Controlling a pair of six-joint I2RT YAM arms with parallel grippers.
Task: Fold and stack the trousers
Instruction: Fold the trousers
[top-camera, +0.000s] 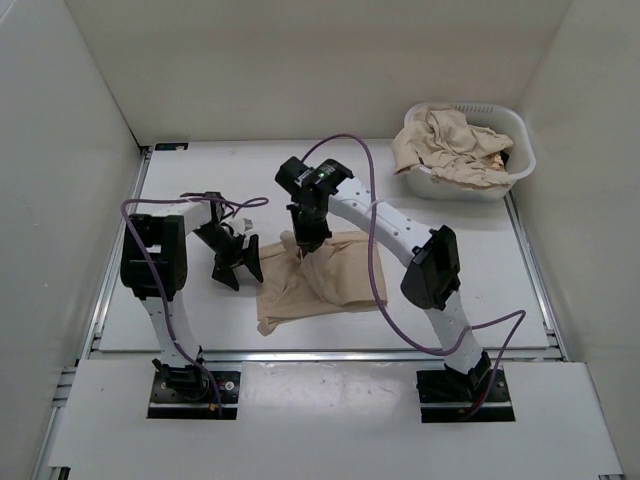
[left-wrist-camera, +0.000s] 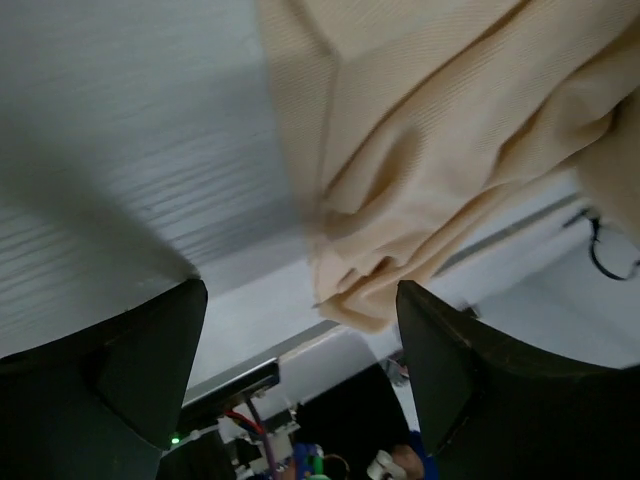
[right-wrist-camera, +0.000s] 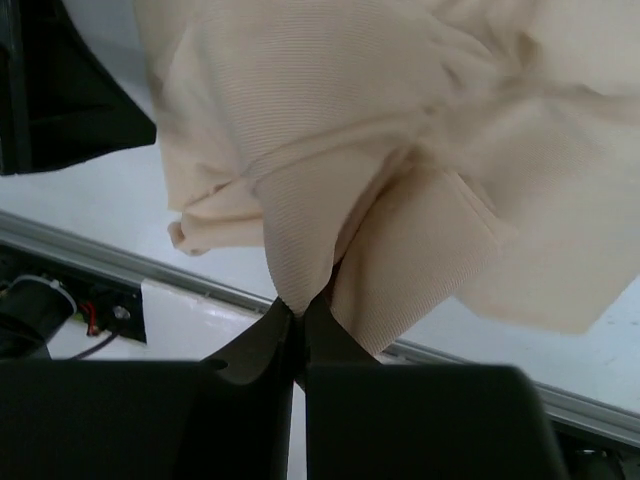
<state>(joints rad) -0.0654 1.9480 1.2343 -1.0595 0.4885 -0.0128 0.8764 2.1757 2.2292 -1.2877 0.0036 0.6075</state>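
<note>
A pair of tan trousers (top-camera: 325, 282) lies crumpled on the white table, partly lifted at its upper left. My right gripper (top-camera: 306, 243) is shut on a fold of the trousers (right-wrist-camera: 300, 230), and the cloth hangs away from its fingertips (right-wrist-camera: 283, 318). My left gripper (top-camera: 238, 268) stands open just left of the cloth, nothing between its fingers (left-wrist-camera: 150, 360). In the left wrist view the trousers (left-wrist-camera: 420, 150) hang ahead, with a bunched corner reaching down beside the right finger.
A white laundry basket (top-camera: 505, 185) at the back right holds more tan trousers (top-camera: 450, 145). White walls enclose the table on three sides. A metal rail (top-camera: 330, 355) runs along the near edge.
</note>
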